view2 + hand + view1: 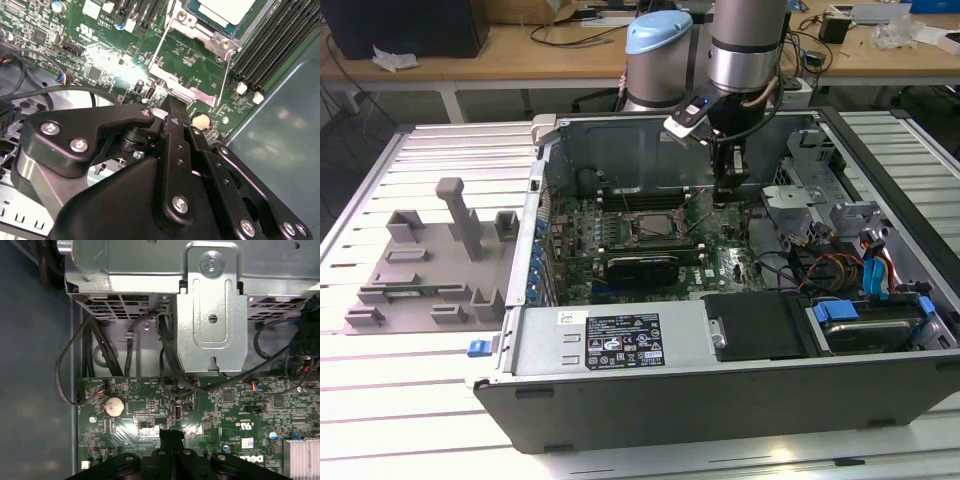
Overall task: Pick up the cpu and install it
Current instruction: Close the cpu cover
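Pincer (728, 188) hangs off the arm (745, 45), lowered into the open computer case (620, 400); in both wrist views its black tips are pressed together, narrow, nothing seen between them; in the second wrist view the pincer (172, 107) sits low over the green board (100, 50), just beside a coin battery (201, 120) and near the end of a thin metal frame (192, 57); cannot tell whether the tips touch the board.

The cpu (222, 9) is not in the pincer; it lies flat, silvery top up, in the socket on the board, past that metal frame, with memory slots (270, 45) running alongside; cannot tell if the frame is clamped.

First wrist view: dark cables (75, 360) loop down onto the board.

Exterior view: black card (640, 268) stands in the board nearer the camera than the socket; grey tray (420, 265) lies outside the case on the bench (380, 400), at the exterior view's left, well apart from the pincer.
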{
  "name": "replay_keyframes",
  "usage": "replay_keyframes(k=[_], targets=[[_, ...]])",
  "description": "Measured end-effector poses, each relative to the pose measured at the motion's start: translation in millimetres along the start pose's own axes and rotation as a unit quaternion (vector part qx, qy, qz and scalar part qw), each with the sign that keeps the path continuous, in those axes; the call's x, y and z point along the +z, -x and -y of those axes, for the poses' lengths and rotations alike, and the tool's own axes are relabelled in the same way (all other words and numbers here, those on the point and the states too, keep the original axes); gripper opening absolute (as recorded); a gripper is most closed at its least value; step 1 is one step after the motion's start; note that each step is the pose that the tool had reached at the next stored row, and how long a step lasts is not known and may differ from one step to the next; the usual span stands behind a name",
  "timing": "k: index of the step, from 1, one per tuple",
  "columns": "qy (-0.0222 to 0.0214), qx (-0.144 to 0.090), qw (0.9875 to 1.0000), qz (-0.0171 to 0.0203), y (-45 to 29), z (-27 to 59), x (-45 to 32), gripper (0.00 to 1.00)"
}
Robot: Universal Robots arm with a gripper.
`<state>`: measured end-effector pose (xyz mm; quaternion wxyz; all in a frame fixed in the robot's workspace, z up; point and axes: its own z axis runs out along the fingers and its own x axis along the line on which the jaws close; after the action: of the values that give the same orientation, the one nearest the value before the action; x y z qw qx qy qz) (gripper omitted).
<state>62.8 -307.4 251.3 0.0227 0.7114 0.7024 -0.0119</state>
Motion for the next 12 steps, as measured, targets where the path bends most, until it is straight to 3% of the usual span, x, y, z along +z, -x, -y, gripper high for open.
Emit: replay_keyframes(k=[1, 12], targets=[[0.0000, 0.000, 1.0000, -0.0015, 0.0, 0.1, 1.4, 0.11], [-0.0001, 0.000, 1.0000, -0.0017, 0.0, 5.0, 2.3, 0.11]])
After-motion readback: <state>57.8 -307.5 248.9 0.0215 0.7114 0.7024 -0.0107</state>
